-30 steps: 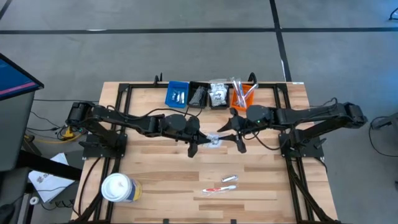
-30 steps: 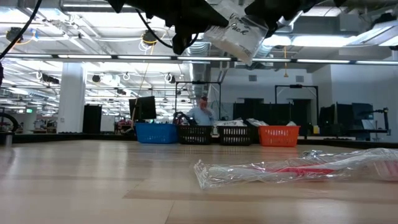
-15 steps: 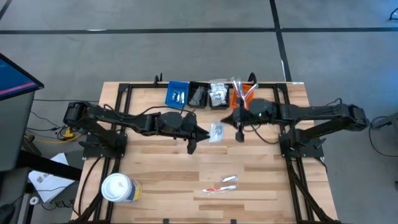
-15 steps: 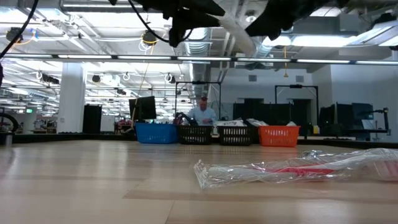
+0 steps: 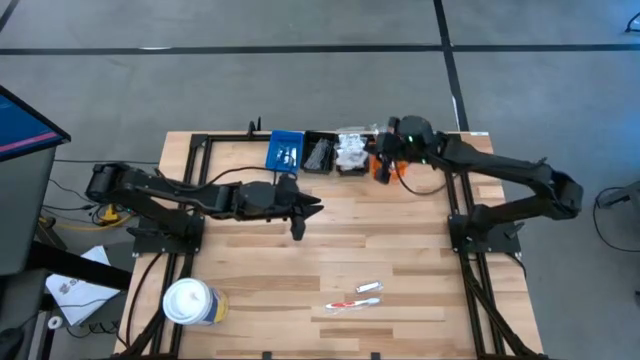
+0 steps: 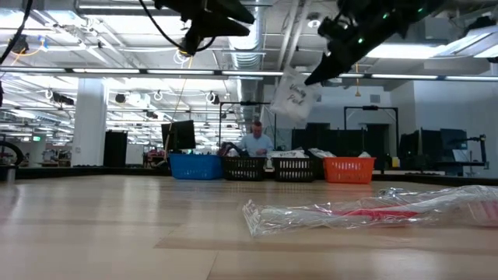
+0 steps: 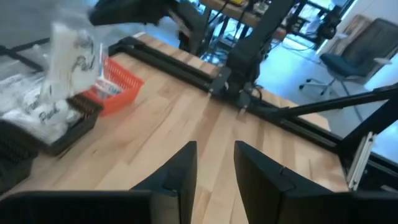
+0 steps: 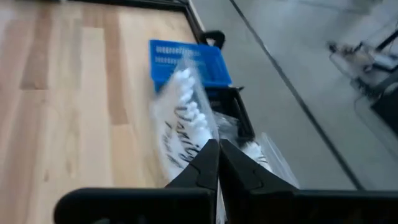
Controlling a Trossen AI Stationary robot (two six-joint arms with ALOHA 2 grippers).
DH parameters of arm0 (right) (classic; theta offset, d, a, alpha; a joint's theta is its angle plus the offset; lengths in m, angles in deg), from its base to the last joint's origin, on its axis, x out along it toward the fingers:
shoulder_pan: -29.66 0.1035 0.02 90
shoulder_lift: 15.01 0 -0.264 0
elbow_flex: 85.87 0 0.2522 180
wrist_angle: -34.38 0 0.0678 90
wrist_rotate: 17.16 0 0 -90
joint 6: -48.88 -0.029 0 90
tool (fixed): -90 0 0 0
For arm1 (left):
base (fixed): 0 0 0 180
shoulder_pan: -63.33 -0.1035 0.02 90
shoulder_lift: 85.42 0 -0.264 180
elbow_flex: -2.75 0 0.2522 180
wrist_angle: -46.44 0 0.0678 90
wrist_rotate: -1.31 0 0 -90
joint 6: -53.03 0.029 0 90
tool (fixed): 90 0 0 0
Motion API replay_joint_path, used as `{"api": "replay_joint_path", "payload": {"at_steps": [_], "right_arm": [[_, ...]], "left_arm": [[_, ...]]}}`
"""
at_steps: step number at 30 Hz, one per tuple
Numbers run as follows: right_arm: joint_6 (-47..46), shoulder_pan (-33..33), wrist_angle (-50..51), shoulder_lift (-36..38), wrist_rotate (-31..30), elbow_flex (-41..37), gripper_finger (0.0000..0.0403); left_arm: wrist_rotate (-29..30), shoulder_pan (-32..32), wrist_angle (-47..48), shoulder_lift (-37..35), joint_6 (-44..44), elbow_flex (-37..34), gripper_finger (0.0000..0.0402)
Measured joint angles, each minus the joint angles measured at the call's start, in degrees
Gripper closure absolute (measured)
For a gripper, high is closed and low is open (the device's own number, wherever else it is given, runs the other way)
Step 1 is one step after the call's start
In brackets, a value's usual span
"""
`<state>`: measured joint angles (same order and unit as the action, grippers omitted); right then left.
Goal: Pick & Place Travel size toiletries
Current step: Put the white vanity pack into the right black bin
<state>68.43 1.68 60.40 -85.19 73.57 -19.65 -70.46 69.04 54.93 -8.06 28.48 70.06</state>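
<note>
The print on the clear sachet [image 8: 180, 124] is slightly blurred but readable — "Vanity Pack". The wrapped toothbrush [image 6: 373, 211] is running off the low view's edge, its end cut away.

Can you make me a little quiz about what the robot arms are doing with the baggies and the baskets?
1. True or false: the right hand is holding a clear sachet up in the air.
2. What is the left hand carrying: A) a comb, B) a toothbrush, C) nothing?
3. Fill in: the wrapped red toothbrush lies on the ____.

Key:
1. True. The sachet hangs from the right hand, above the row of bins at the back of the table.
2. C. Its fingers are apart with nothing between them.
3. Table.
</note>
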Motion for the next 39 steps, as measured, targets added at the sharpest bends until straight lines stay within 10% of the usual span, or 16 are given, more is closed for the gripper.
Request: {"api": "replay_joint_path", "payload": {"at_steps": [16, 24, 39], "right_arm": [[6.39, -6.21, 13.72, -20.71, 2.6, 11.81, 0.0403], [7.54, -6.17, 12.16, -21.96, -4.8, 11.98, 0.0403], [11.07, -4.92, 12.43, -21.76, -0.76, 11.98, 0.0403]], "left_arm": [[1.0, 0.42, -0.78, -0.42, 0.23, -0.34, 0.03], [1.02, 0.42, -0.86, -0.42, 0.28, -0.34, 0.03], [1.05, 0.42, -1.74, -0.42, 0.68, -0.34, 0.03]]}}
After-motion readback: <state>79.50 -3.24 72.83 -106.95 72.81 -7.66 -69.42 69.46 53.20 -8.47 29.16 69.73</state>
